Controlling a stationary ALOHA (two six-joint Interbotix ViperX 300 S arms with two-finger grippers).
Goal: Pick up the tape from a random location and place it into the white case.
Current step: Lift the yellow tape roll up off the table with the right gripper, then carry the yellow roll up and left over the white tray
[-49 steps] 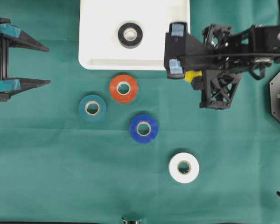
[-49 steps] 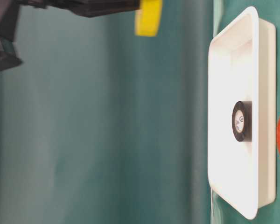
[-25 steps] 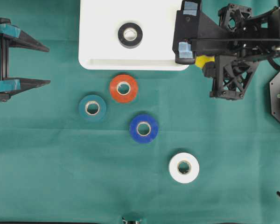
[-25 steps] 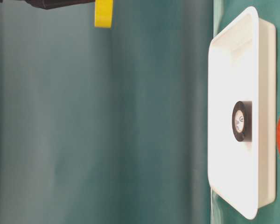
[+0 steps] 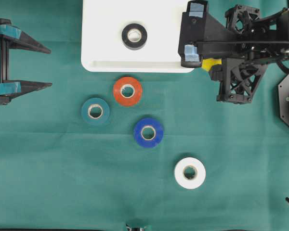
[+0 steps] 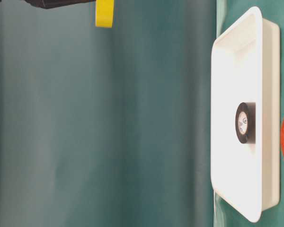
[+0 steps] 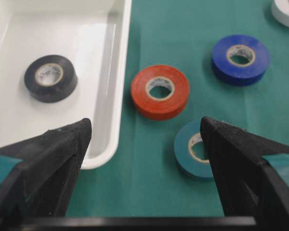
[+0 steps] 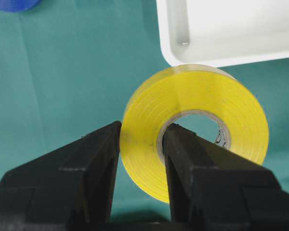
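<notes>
1. your right hand (image 8: 139,144), clamped on the yellow tape (image 8: 195,132), has stopped moving since half a second ago, high beside the case (image 5: 106,48) corner.
2. carry it left over the rim; open floor lies beside the black roll (image 5: 134,36).
3. left hand (image 5: 26,65) stays apart, idle.

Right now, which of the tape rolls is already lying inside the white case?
The black tape roll. It alone lies flat inside the white case; the orange, teal, blue and white rolls lie on the green cloth, and the right gripper holds the yellow roll.
</notes>
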